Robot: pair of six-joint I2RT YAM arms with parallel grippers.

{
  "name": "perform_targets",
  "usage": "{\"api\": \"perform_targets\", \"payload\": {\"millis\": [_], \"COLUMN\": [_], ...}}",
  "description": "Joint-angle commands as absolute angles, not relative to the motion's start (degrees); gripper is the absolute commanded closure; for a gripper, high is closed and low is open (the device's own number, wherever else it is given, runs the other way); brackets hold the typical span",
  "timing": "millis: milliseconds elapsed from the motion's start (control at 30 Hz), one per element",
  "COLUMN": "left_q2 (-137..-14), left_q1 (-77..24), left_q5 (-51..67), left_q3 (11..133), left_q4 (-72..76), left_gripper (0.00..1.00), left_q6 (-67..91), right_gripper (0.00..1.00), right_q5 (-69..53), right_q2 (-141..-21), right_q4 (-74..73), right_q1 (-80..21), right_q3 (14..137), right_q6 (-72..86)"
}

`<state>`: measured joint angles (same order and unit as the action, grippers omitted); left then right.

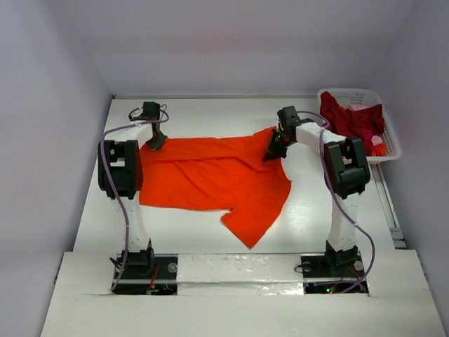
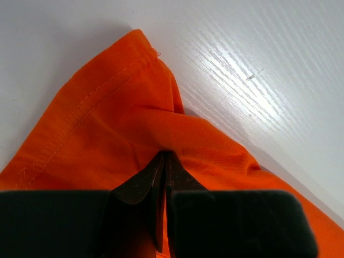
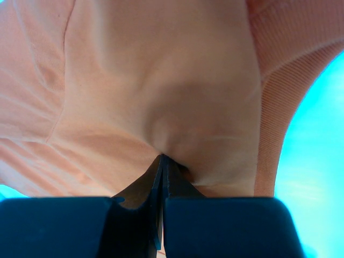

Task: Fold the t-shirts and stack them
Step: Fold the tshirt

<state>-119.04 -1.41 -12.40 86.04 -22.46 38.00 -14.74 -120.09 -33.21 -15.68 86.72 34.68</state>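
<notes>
Orange t-shirt (image 1: 210,179) lay spread mid-frame on the table (image 1: 91,232), its long axis running left to right. At its far edge, left gripper (image 2: 164,158) and right gripper (image 3: 161,158) were each clamped tight on cloth. Dark red t-shirts (image 1: 344,116) filled the upper-right basket (image 1: 394,140).

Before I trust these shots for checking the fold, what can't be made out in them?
- Top view: how many dark red shirts lie in the basket; they are bunched and small.
- Right wrist view: the orange t-shirt fills the frame, washed pale, hiding nearly everything else.
- Left wrist view: only one hemmed corner shows; the frame edges cut off the rest.
</notes>
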Motion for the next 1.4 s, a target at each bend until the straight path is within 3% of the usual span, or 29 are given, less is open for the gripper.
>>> {"api": "perform_targets", "payload": {"millis": [0, 500, 1033, 1367], "left_q2": [-118.7, -118.4, -117.3, -122.8], "left_q1": [-0.6, -0.6, -0.6, -0.6], "left_q5": [-13.0, -12.2, -15.2, -13.6], "left_q3": [82.4, 84.2, 90.8, 95.6], "left_q4": [-28.7, -30.0, -32.3, -31.7], "left_gripper": [1.00, 1.00, 1.00, 1.00], "left_q6": [37.4, 36.7, 36.3, 36.1], "right_gripper": [1.00, 1.00, 1.00, 1.00], "right_q5": [-13.4, -14.9, -13.4, -14.9], "right_q2": [-122.7, -129.3, -128.8, -130.7], "right_q4": [-35.9, -40.9, -40.3, -41.4], "right_q1": [-14.4, -12.0, -10.4, -9.3], "right_q3": [90.6, 104.2, 105.2, 108.7], "right_q6": [32.3, 30.9, 30.2, 29.8]}}
